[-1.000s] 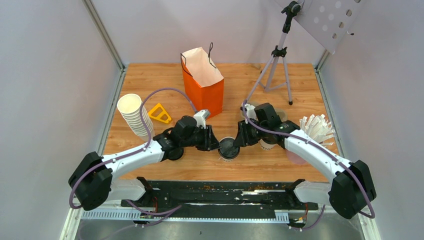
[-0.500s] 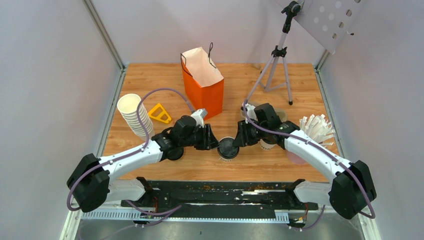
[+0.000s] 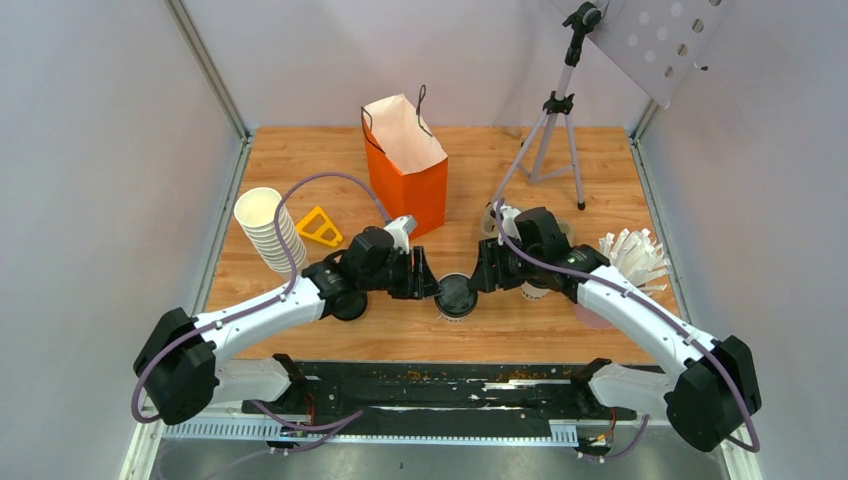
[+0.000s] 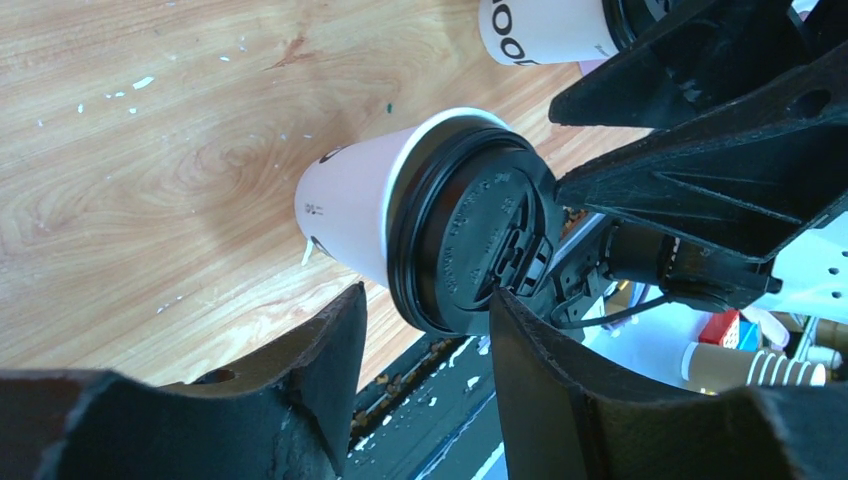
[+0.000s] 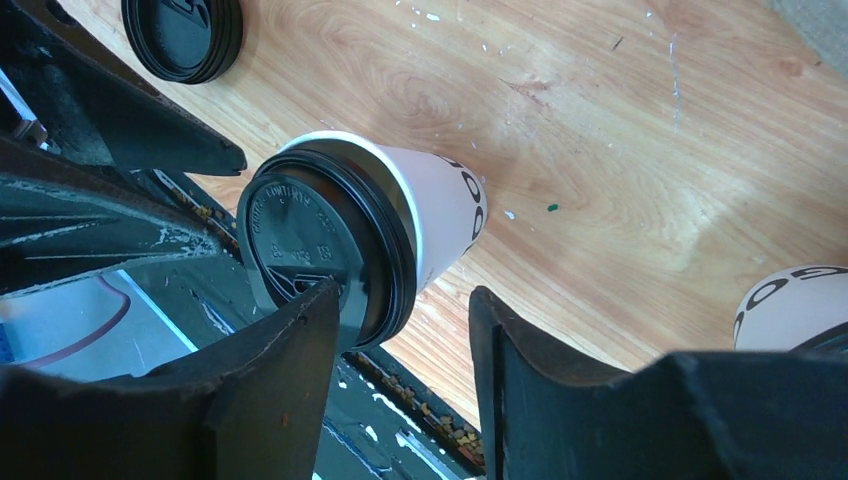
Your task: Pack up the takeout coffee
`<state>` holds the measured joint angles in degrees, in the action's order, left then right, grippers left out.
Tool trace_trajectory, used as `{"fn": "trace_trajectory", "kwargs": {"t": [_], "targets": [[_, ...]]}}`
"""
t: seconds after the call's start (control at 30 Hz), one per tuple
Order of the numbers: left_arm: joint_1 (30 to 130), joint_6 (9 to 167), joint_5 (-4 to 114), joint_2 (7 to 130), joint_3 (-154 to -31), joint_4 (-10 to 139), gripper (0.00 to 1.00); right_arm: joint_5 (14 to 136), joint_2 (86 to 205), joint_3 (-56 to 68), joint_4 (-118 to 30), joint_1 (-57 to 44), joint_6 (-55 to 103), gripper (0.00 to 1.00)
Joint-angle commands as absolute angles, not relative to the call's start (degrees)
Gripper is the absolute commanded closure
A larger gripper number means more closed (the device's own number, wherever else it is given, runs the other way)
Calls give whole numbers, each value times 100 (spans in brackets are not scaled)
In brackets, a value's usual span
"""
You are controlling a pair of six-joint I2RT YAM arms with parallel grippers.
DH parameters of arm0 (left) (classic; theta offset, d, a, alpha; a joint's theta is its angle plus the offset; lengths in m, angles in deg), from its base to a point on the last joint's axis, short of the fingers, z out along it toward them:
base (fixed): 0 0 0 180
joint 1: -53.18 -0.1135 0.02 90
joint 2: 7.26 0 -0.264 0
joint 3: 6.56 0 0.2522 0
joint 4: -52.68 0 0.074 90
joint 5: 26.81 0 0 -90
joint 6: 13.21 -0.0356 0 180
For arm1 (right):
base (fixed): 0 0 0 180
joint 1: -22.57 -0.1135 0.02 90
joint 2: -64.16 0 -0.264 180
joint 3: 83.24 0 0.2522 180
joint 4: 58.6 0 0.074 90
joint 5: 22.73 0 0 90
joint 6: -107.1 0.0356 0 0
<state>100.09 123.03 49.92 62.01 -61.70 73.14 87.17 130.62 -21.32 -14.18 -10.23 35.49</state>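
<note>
One takeout coffee (image 3: 456, 296), a white cup with a black lid, stands on the wooden table near its front edge, between both grippers. My left gripper (image 3: 426, 277) is just left of it, jaws open, with the lid (image 4: 470, 240) ahead of the fingertips and its rim dipping between them (image 4: 425, 325). My right gripper (image 3: 481, 273) faces it from the right, also open; the lid (image 5: 310, 250) overlaps one fingertip while the other stands apart (image 5: 405, 315). A second lidded cup (image 3: 536, 287) sits under the right arm. The orange paper bag (image 3: 405, 165) stands open behind.
A stack of lidless white cups (image 3: 270, 232) and a yellow triangular piece (image 3: 320, 227) lie at the left. Loose black lids (image 3: 350, 306) rest under the left arm. A tripod (image 3: 555, 130) stands at the back right, white sleeves (image 3: 632, 258) at the right.
Both grippers' jaws have spread wider on either side of the lidded cup. The left arm has shifted slightly; the cup has stayed in place.
</note>
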Motion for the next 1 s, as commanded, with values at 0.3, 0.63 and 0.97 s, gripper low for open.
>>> {"fn": "trace_trajectory", "kwargs": {"t": [0.3, 0.63, 0.97], "targets": [[10029, 11900, 5311, 6286, -6679, 7917, 54, 9173, 13341, -1398, -1408, -1030, 2717, 52], [10029, 12226, 5041, 6056, -6197, 7378, 47, 9890, 13837, -1167, -1177, -1030, 1735, 43], [10024, 12166, 5328, 6500, -6350, 7307, 56, 9952, 14314, -1088, -1425, -1027, 1730, 55]]}}
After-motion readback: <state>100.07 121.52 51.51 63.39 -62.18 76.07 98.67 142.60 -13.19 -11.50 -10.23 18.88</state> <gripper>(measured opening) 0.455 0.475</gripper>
